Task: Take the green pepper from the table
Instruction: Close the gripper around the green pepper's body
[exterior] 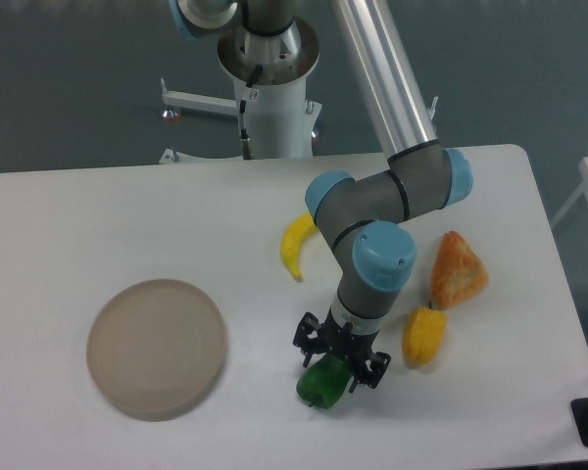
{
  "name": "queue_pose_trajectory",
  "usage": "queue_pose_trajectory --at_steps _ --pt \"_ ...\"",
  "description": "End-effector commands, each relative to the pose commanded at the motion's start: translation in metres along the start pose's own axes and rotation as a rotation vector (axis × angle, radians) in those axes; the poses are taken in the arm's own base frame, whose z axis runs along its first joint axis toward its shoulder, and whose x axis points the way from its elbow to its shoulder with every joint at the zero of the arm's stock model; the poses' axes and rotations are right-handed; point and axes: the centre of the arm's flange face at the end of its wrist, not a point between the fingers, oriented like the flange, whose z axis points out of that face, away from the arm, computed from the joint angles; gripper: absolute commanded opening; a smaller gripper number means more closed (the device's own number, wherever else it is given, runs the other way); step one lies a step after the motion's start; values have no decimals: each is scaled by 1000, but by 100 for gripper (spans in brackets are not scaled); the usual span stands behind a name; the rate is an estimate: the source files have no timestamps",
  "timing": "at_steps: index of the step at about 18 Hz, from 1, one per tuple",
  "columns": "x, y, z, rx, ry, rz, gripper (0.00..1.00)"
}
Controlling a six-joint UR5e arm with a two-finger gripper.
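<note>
Near table (98,196) front edge, green pepper (319,385) under jaws, open room leftward

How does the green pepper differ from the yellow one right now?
The green pepper is dark green and partly covered by the gripper above it; the yellow pepper is yellow-orange and lies uncovered, right of the arm. Both look about the same size and rest on the white table.

A single fixed camera looks steeply down from the front at the white table (127,206), its left end out of view, the arm's base pedestal (271,108) beyond.
</note>
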Motion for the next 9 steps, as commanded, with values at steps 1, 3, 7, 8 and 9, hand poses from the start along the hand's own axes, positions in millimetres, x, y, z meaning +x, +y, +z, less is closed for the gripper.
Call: queue_pose_trajectory --at_steps 1,3,7,8,9 --pt "0 0 -1 1 -1 0 48" --pt "-1 0 -1 1 -2 0 47" --pt "-4 -3 -8 8 -13 4 45" --pt "-5 -3 -11 11 -17 5 45" --pt "-7 -2 -16 16 -24 9 45"
